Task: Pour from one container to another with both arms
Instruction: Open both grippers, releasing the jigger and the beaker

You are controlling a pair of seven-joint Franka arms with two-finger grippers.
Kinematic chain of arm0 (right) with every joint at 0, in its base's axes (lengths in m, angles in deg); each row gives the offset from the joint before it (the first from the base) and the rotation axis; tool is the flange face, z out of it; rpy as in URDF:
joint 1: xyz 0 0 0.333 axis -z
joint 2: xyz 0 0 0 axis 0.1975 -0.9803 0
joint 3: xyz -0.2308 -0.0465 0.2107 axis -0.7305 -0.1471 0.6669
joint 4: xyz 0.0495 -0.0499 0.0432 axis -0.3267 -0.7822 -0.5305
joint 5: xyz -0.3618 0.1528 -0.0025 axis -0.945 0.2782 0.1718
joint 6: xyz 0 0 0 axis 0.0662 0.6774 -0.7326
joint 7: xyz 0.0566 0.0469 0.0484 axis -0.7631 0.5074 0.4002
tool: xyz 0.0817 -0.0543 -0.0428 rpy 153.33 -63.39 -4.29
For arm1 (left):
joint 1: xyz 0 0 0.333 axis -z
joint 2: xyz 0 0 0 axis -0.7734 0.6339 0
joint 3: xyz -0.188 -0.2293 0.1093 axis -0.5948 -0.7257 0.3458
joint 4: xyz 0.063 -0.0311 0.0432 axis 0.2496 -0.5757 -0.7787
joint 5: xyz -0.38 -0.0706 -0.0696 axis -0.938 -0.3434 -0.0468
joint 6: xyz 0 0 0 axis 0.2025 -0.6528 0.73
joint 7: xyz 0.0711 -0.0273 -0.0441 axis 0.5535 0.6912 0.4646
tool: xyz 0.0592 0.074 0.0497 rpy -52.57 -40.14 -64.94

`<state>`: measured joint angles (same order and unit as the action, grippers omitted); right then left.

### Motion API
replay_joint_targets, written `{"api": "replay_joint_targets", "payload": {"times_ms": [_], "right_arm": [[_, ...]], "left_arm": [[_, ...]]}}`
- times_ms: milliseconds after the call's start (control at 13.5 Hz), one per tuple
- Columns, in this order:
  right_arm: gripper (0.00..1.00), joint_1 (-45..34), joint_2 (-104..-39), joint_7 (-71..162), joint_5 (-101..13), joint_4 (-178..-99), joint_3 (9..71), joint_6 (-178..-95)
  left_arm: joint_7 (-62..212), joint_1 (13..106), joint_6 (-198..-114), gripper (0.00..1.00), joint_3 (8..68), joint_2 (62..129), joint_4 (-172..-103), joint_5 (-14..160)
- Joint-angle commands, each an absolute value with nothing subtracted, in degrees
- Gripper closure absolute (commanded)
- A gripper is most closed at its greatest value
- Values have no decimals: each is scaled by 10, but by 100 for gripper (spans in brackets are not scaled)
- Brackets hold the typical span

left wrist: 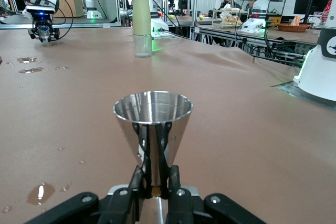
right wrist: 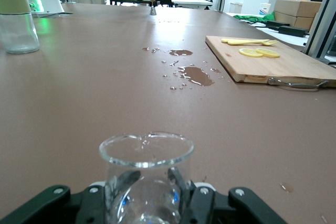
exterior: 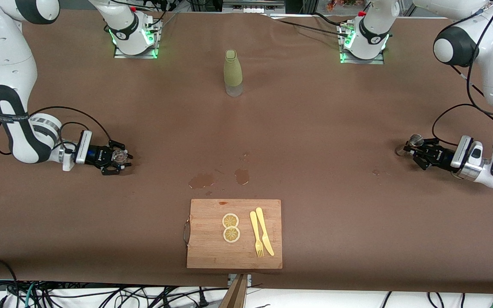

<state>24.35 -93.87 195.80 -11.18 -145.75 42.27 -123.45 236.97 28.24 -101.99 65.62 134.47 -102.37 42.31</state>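
Observation:
The container, a small silver jigger [exterior: 416, 139] [left wrist: 153, 124], stands upright at the left arm's end of the table. My left gripper [exterior: 413, 149] [left wrist: 156, 172] is shut on its narrow waist, low over the tabletop, and partly hides its lower cone. At the right arm's end, the clear glass cup [exterior: 119, 156] [right wrist: 146, 153] sits upright between the fingers of my right gripper [exterior: 120, 159] [right wrist: 147, 182]. These fingers lie against its sides, low at the table. The cup looks empty, and so does the jigger's upper cone.
A tall green bottle [exterior: 233, 72] stands mid-table near the robots' bases. A wooden cutting board [exterior: 206, 244] with two lemon slices, a yellow fork and a knife lies near the front edge. Brown puddles [exterior: 203, 180] and drops lie just above the board.

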Motion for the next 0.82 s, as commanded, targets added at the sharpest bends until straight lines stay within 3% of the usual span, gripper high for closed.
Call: {"api": "replay_joint_targets", "payload": {"times_ms": [0,149,371,446,520,594,743], "right_arm": [[59,246,-940,1982,-94,-1467,424,-1241],[39,246,-940,1980,-94,-1467,424,-1252],[37,246,-940,1980,-94,-1467,423,-1258],[37,246,-940,1980,-94,-1467,420,-1258],[27,246,-940,1979,-94,-1467,416,-1258],[1,246,-940,1980,-95,-1466,413,-1258],[0,246,-936,1976,-98,-1463,397,-1255]], "left_arm": [[2455,278,-1012,100,654,1363,-1000,452],[2465,278,-1023,100,654,1363,-1000,452],[2467,278,-1025,100,661,1362,-1000,451],[2468,278,-1031,85,662,1362,-1000,451],[2468,278,-1032,1,663,1362,-1000,451],[2469,278,-1032,0,665,1361,-1001,451],[2468,278,-1053,0,666,1348,-1008,451]]}}
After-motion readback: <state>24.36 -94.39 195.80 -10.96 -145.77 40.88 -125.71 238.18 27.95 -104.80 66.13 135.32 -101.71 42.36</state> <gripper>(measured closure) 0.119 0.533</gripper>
